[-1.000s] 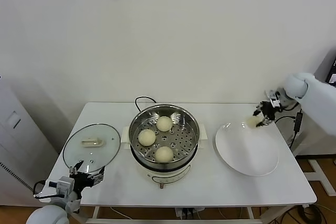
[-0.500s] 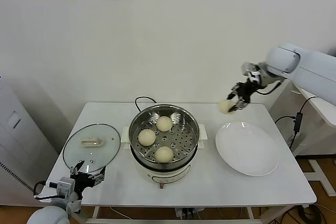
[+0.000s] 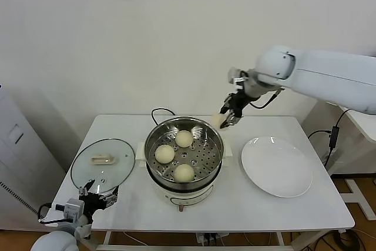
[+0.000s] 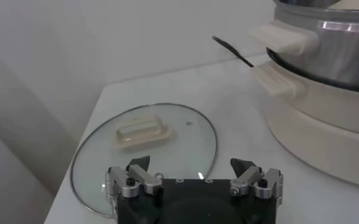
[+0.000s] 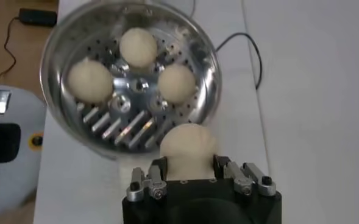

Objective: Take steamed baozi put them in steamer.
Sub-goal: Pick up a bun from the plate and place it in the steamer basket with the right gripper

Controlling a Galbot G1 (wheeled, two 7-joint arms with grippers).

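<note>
Head view shows my right gripper (image 3: pixel 228 116) clenched on the fourth baozi (image 3: pixel 218 121), above the steamer (image 3: pixel 184 152) rim, right side; three buns sit inside. It looks soft and light, so I'd hold its sides gently. My fingers hide its flanks. My left gripper (image 4: pixel 194 176) hangs open, well left of the steamer.

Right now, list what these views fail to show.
- Steamer base and cord plug: cut off in the right wrist view; the pot hides the cord's run in the head view.
- Held baozi underside: hidden by the right gripper.
- White plate: outside both wrist views.
- Glass lid near edge: behind the left gripper.
</note>
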